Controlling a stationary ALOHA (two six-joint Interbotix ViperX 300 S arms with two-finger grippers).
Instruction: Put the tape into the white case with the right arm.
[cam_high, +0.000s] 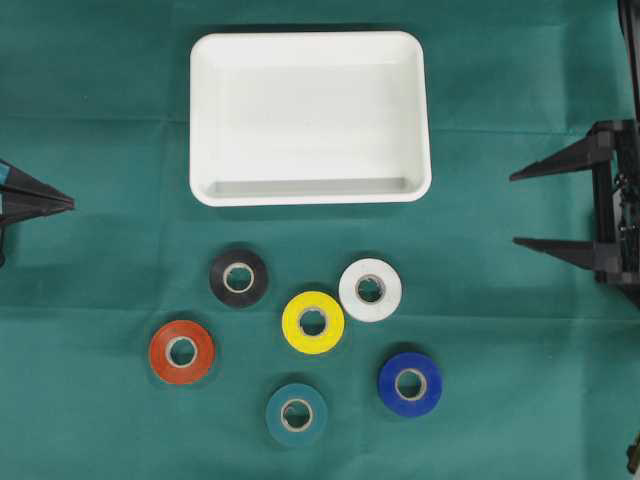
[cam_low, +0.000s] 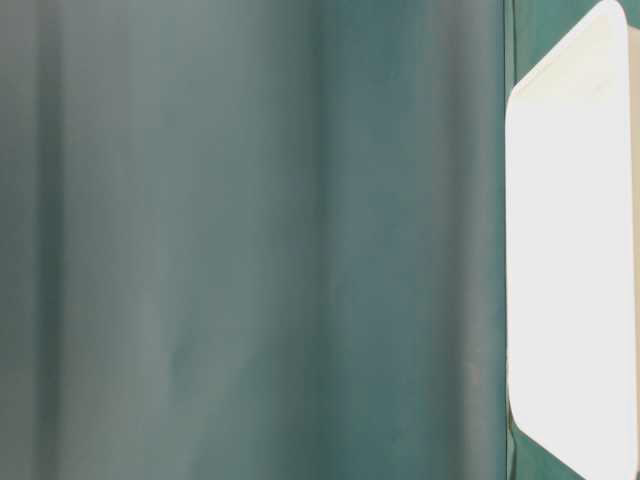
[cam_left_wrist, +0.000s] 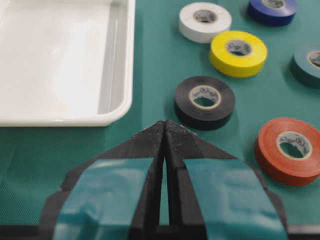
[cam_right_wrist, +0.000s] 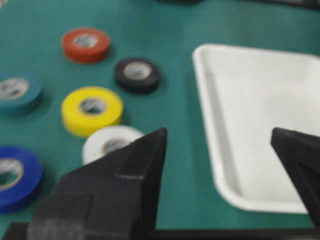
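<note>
The right gripper is standing wide open and holding nothing beside the white case, its arm cut off at the frame edge. Six tape rolls are lying just below the case; their core printing is too blurred to read. The left gripper is sitting pinched together.

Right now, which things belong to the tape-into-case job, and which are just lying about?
Job:
white case, empty
six tape rolls: black, white, yellow, red, teal, blue
right pincer, open

Not in use:
left pincer, shut
</note>
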